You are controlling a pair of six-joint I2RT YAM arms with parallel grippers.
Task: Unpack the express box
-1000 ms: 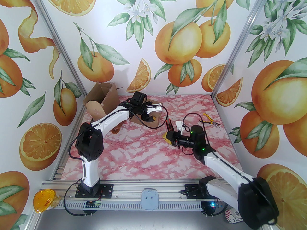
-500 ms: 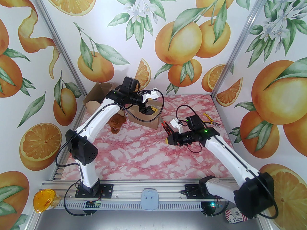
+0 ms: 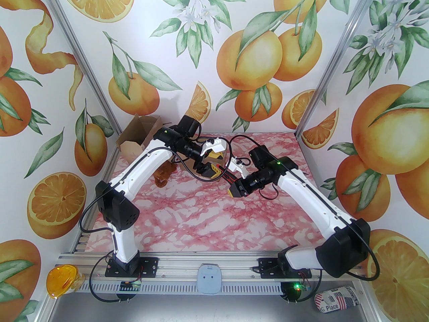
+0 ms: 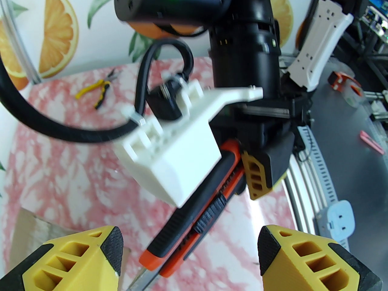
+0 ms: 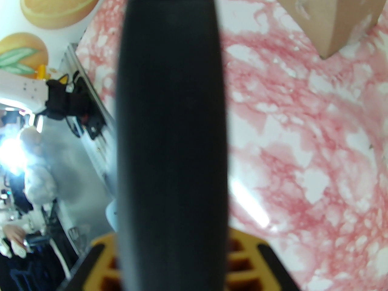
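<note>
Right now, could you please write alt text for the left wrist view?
The right pincer grips an orange-and-black utility knife, its blade end pointing into the wide-open yellow left pincer. Yellow-handled pliers lie beyond on the pink marble table.

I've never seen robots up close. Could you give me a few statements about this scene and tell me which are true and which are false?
1. The right gripper holds an orange-and-black utility knife. True.
2. The left gripper is clamped shut. False: its jaws stand open.
3. Yellow-handled pliers lie on the table. True.
4. The table is plain grey. False: it is pink marbled.
5. The cardboard box at the back left is sealed. False: its flaps stand open.
</note>
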